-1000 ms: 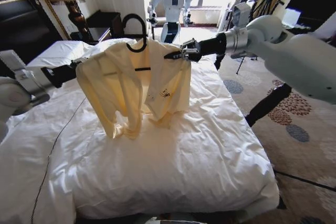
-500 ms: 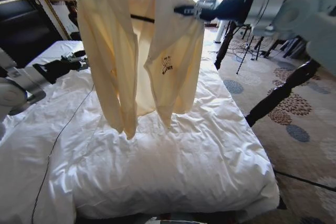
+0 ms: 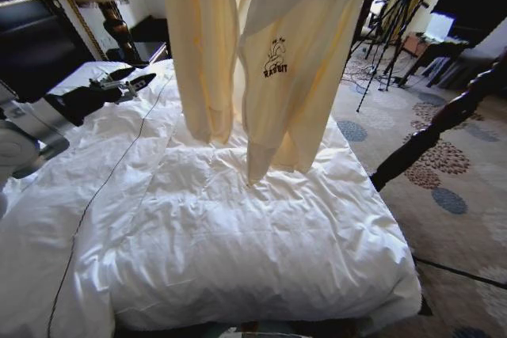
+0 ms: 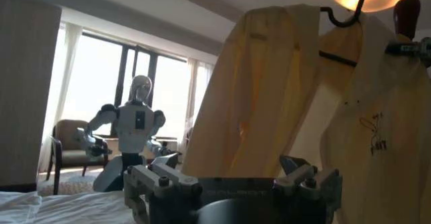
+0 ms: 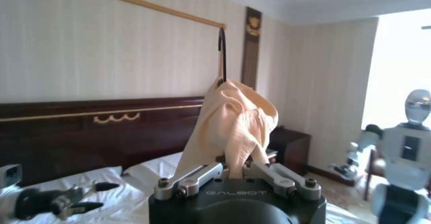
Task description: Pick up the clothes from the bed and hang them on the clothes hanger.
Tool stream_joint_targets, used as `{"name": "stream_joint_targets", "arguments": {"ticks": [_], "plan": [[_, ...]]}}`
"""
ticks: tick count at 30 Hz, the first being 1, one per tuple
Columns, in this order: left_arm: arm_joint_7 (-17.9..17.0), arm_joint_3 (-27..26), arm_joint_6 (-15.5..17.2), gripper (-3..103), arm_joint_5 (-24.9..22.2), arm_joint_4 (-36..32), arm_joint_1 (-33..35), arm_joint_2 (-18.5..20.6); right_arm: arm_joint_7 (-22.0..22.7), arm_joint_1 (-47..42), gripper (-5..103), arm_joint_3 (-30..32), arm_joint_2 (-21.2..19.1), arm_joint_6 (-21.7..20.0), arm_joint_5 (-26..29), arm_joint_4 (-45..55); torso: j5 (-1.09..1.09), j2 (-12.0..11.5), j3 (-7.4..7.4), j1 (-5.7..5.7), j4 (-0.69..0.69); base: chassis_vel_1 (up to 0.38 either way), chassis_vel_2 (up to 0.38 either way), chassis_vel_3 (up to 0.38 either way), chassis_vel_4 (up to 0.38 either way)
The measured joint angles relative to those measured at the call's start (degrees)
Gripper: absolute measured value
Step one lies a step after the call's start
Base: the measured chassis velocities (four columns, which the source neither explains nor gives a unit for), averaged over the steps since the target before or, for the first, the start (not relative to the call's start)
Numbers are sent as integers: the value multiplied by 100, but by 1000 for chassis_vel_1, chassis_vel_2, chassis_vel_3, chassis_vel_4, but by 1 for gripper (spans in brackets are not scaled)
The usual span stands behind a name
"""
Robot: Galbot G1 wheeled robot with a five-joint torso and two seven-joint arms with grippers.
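Well, the shirt (image 3: 277,53) is already draped on the hanger (image 4: 350,12) and hoisted high above the bed (image 3: 253,227), its sleeves and hem dangling clear of the white duvet, the little dark print on the chest facing me. What matters now, I would say, is keeping it level and quiet: the fabric looks thin and slippery, and a tilt of the hanger could let one shoulder slide off. So I would carry it slowly, hold the hook upright, and keep the hem from dragging across the bedding. The hook needs room above it to catch whatever it is meant to hang from, and I cannot see that place from here.

From the right wrist view the right gripper (image 5: 232,176) has its jaws closed tight on a bunch of the yellow cloth at the shoulder, with the hanger's hook rising straight above the bundle. That arm reaches high and forward, bearing the whole load.

Over on the other side, the left gripper (image 3: 127,81) hangs low just above the bed near the pillows, its arm stretched out almost flat. Its jaws stand apart and hold nothing, and it is well clear of the shirt.
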Motion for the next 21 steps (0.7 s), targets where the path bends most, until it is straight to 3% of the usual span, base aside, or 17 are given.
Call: {"name": "stream_joint_targets", "arguments": {"ticks": [1, 3, 8, 12, 18, 21], "plan": [[0, 0, 0, 100, 0, 0, 0, 0, 0, 0, 1, 0, 0, 0, 0, 0, 0, 0, 0, 0, 0, 0, 0, 0, 0], [-367, -122, -17, 100, 0, -230, 84, -111, 643, 240, 1, 0, -151, -315, 447, 98, -2, 0, 0, 0, 1, 0, 0, 0, 0], [-749, -201, -67, 100, -9, -501, 201, -309, 1001, 527, 1, -37, -496, -714, 753, 137, 1, 0, 1, 0, -1, 0, 0, 0, 0], [-968, -204, -113, 100, -10, -639, 237, -454, 1009, 725, 1, -122, -816, -791, 789, 119, 2, 0, 1, 0, -2, 0, 0, 0, 0], [-986, -197, -165, 100, 14, -682, 246, -571, 907, 899, 1, -161, -1045, -793, 718, 11, 0, 0, 0, 0, -1, 0, 0, 0, 0], [-980, -262, -224, 100, 20, -766, 327, -674, 527, 755, 1, -90, -1307, -783, 349, -10, -2, 0, 0, 0, 0, 0, 0, 0, 0]]}}
